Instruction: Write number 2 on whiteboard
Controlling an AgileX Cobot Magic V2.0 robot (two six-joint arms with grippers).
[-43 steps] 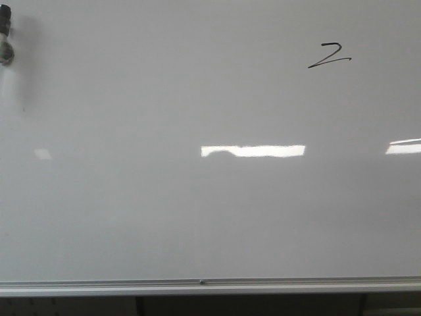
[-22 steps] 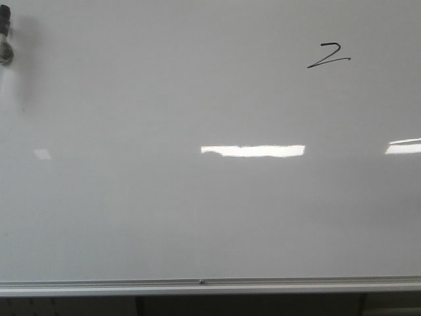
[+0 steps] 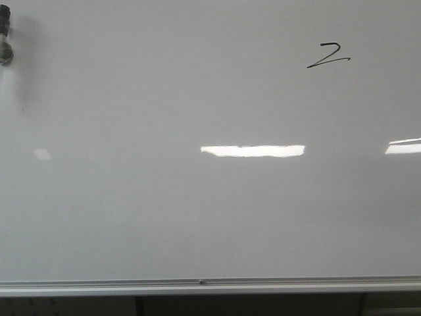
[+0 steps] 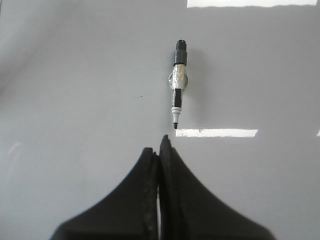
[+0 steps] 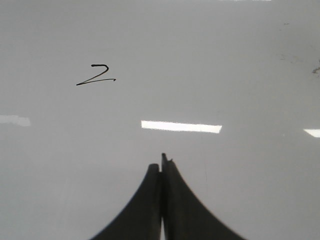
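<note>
marker (image 4: 178, 85): black cap end, silvery mid-body clip, uncapped dark tip | marker also at front view's upper-left edge, partly cut off; dark speck (image 4: 140, 96) beside it

A thin black slanted number 2 (image 3: 328, 55) sits upper right on the glossy whiteboard (image 3: 197, 217).

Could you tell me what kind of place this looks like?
Probably an office or classroom: a large wall-mounted whiteboard with a metal bottom rail, a marker stuck to it, and a handwritten 2.
</note>
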